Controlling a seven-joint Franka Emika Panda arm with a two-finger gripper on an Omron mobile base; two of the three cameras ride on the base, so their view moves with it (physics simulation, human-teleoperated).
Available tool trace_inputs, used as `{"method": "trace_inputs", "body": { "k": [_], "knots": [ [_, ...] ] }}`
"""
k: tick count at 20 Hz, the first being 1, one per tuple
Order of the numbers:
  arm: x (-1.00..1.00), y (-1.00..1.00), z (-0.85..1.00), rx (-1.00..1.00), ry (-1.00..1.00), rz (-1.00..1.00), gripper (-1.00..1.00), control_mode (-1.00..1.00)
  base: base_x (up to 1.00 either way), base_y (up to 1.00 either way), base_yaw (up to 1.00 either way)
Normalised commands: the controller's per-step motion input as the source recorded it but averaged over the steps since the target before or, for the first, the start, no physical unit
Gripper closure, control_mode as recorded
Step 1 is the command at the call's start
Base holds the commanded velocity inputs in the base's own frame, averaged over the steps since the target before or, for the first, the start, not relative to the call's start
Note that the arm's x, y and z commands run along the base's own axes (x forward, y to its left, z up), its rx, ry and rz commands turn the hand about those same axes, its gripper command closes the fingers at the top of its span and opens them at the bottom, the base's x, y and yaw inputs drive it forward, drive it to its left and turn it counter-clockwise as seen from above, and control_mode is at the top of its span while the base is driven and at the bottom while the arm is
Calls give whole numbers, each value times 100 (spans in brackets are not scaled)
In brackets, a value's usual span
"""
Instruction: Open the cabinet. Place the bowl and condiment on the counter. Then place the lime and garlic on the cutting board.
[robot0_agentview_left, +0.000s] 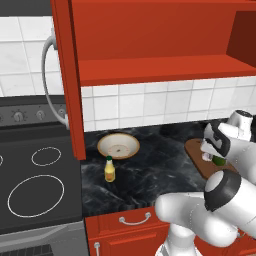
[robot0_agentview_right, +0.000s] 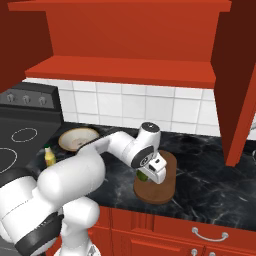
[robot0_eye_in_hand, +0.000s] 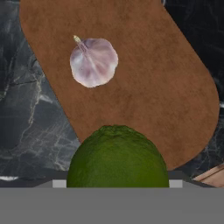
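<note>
Above the cutting board (robot0_eye_in_hand: 166, 78), the gripper (robot0_agentview_right: 146, 176) grips the lime (robot0_eye_in_hand: 117, 156) between wide-spread jaws, the garlic (robot0_eye_in_hand: 93, 62) lying on the board.

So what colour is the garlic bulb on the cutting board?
Pale pinkish-white garlic, clearest in the hand view, on the brown cutting board.

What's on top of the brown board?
The garlic lies on the cutting board. The lime is over the board's near edge, right at the end effector; whether it rests on the wood is hidden.
</note>
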Motion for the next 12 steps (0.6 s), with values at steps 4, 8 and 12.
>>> {"method": "trace_inputs", "body": {
  "k": [4,8,12],
  "knots": [
    [0,-23,-7,0,0,0,100,-100,0,0,0],
    [11,-9,-3,0,0,0,100,-100,0,0,0],
    [26,0,0,0,4,0,100,-100,0,0,0]
  ]
}}
